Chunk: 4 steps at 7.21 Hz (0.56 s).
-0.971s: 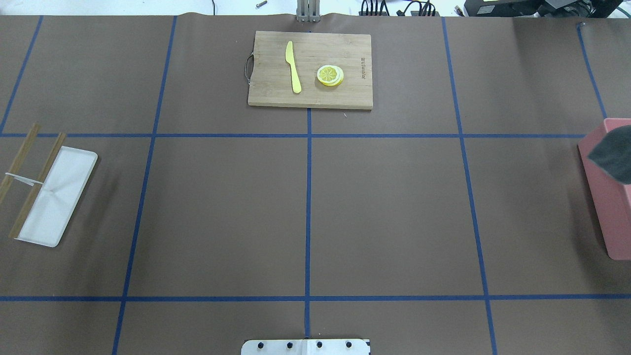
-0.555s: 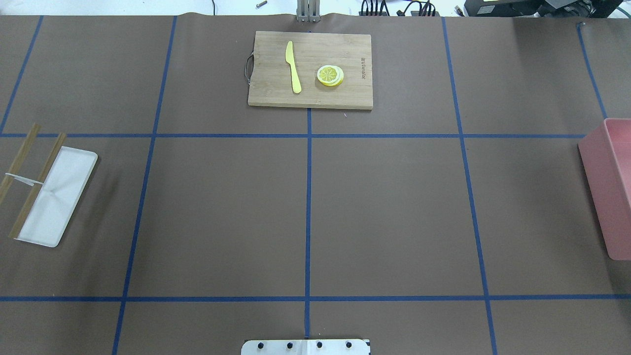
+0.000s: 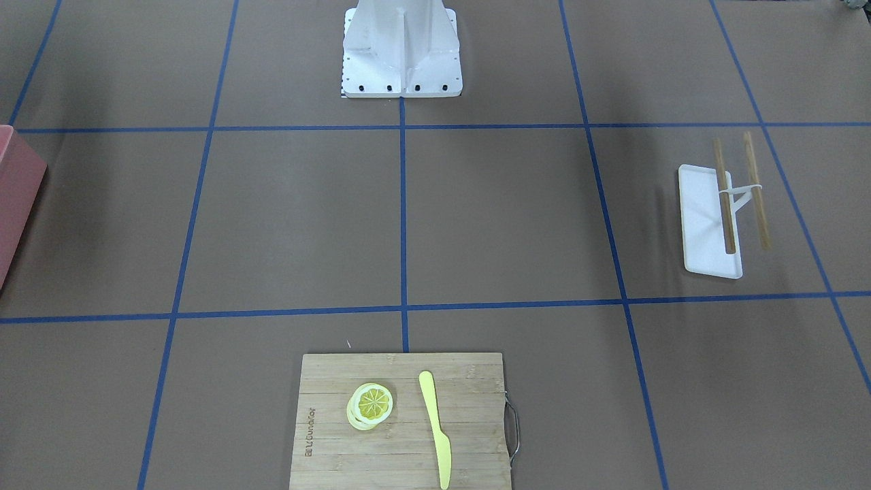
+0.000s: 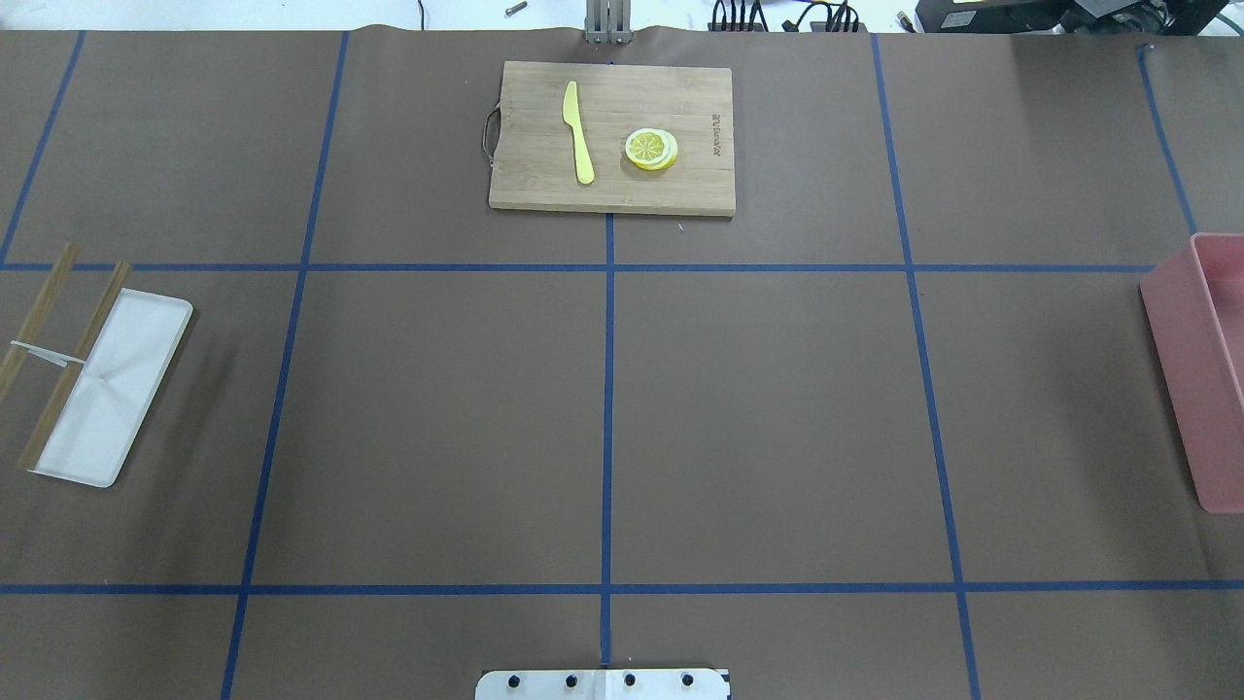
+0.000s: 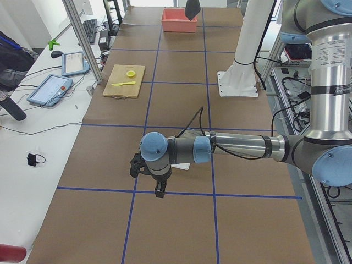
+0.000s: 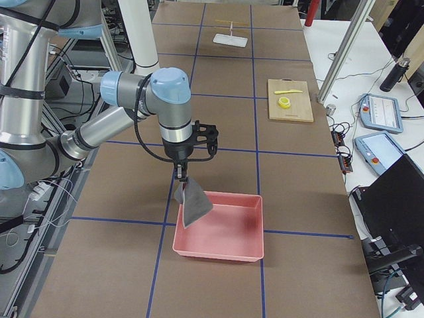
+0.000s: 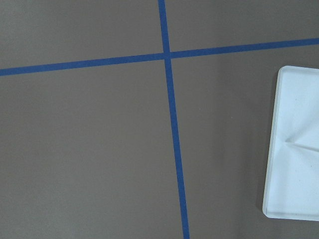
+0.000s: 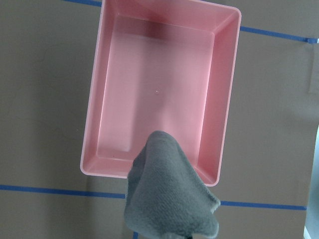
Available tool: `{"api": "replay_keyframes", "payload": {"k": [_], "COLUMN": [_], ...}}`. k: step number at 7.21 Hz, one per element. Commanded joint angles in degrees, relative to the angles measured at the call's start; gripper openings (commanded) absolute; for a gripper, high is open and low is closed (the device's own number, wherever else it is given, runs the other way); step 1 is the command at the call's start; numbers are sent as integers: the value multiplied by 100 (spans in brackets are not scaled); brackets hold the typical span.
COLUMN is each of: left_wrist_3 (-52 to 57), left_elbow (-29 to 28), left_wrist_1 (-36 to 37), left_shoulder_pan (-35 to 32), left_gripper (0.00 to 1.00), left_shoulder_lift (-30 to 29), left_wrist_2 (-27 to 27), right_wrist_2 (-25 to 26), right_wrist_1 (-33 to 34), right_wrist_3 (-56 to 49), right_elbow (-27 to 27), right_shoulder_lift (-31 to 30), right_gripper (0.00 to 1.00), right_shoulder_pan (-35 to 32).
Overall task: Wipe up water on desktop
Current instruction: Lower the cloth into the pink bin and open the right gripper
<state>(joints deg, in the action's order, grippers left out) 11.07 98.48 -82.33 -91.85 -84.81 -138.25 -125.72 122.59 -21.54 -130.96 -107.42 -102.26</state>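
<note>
Checking the overhead view against a second ago: the grey cloth that showed at the right edge over the pink bin is out of that view now, same as 0.6 s ago; nothing else on the desktop has moved. The right side view shows the right arm with its elbow bent and its wrist vertical. The right gripper points straight down above the bin's robot-side rim, and the cloth hangs from its tip. The cloth's lower end is over the bin's rim. Its fingers are shut on the cloth. The left arm reaches out flat over the left end of the desktop with its wrist bent down. The left gripper is well above the brown surface, just beside the white tray. Cannot tell its finger state. The left wrist camera sees a blue tape cross and one end of the tray. The desktop fills both fixed top views and lies under both arms. The bin sits at the right edge and nothing else is in it. The tray with two wooden sticks is at the left edge. A bamboo cutting board with a yellow knife and a lemon slice sits at the middle of the far edge. The robot base plate is at the middle of the near edge. Nothing lies between the arms in the central rectangles.
</note>
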Motion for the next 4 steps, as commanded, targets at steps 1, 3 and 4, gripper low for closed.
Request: {"api": "replay_keyframes", "payload": {"k": [1, 3, 4], "left_wrist_3": [0, 0, 0], "left_elbow": [5, 13, 13], "left_wrist_1": [-2, -2, -2], "left_shoulder_pan": [9, 9, 9], "left_gripper": [98, 98, 98], "left_shoulder_lift": [-9, -9, -9], "left_wrist_2": [0, 0, 0], "right_wrist_2": [-170, -224, -224], "right_wrist_1": [-838, -938, -938], "right_wrist_3": [27, 158, 333], "right_elbow": [560, 729, 739], "right_shoulder_lift": [-95, 54, 124], "right_gripper": [0, 0, 0], "right_shoulder_pan": [118, 329, 495]}}
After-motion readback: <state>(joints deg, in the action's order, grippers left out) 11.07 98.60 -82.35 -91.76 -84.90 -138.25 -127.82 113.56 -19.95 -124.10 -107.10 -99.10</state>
